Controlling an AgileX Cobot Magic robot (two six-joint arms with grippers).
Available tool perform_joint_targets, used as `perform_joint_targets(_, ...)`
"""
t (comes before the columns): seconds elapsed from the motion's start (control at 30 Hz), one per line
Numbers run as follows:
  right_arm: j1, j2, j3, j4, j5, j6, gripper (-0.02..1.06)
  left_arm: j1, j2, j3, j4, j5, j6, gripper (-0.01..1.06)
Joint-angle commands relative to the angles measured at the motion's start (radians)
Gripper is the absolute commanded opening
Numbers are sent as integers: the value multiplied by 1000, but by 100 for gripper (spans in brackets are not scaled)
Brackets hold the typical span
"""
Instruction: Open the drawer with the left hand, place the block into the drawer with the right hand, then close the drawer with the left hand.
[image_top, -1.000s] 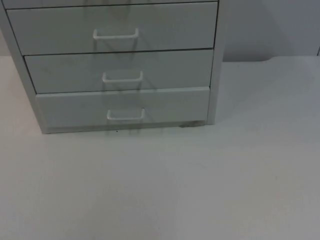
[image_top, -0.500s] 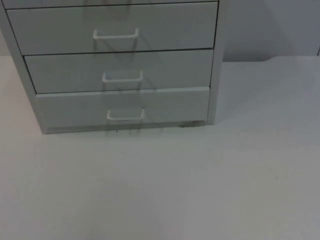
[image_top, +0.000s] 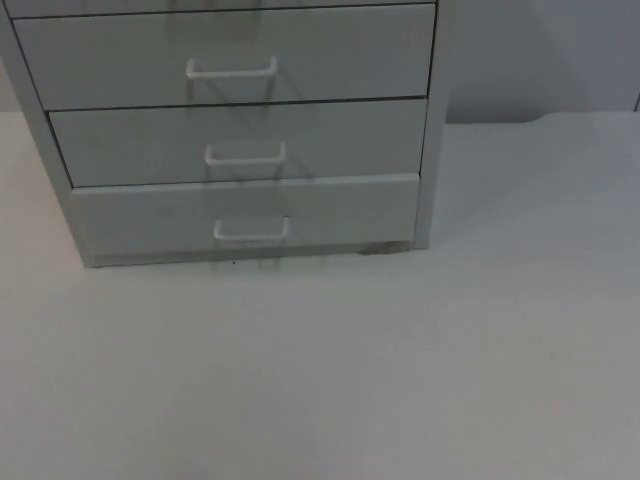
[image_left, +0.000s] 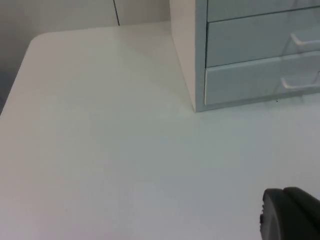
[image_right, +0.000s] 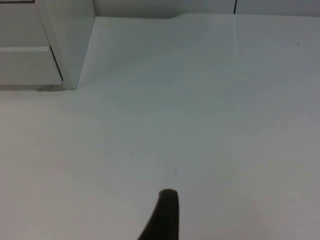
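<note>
A light grey drawer cabinet (image_top: 428, 150) stands at the back left of the white table. Its three lowest drawer fronts each carry a white wire handle, and all look pushed in. The bottom drawer's handle (image_top: 251, 233) hangs just above the table. My left gripper (image_left: 290, 216) hovers over bare table, to the front left of the cabinet (image_left: 240, 60). In the right wrist view, my right gripper (image_right: 165, 215) hovers over bare table, to the front right of the cabinet's right corner (image_right: 67, 45).
The white table top (image_top: 400, 380) stretches wide in front of and to the right of the cabinet. The grey partition wall (image_top: 540, 60) closes off the back. In the left wrist view the table's rounded left edge (image_left: 20, 75) drops off.
</note>
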Motion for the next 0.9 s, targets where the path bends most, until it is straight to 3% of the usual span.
perform_joint_targets(0.0, -2, -3, 1, 4, -7, -11, 75, 2, -3, 8, -13, 7, 4, 0)
perform_joint_targets(0.73, -2, -3, 1, 4, -7, -8, 75, 2, -3, 8, 12, 7, -61, 1)
perform_joint_targets(0.83, -2, -3, 1, 5, -7, -8, 75, 2, -3, 8, 12, 7, -61, 16)
perform_joint_targets(0.87, -2, -3, 1, 5, -7, -8, 78, 2, -3, 8, 12, 7, -61, 33)
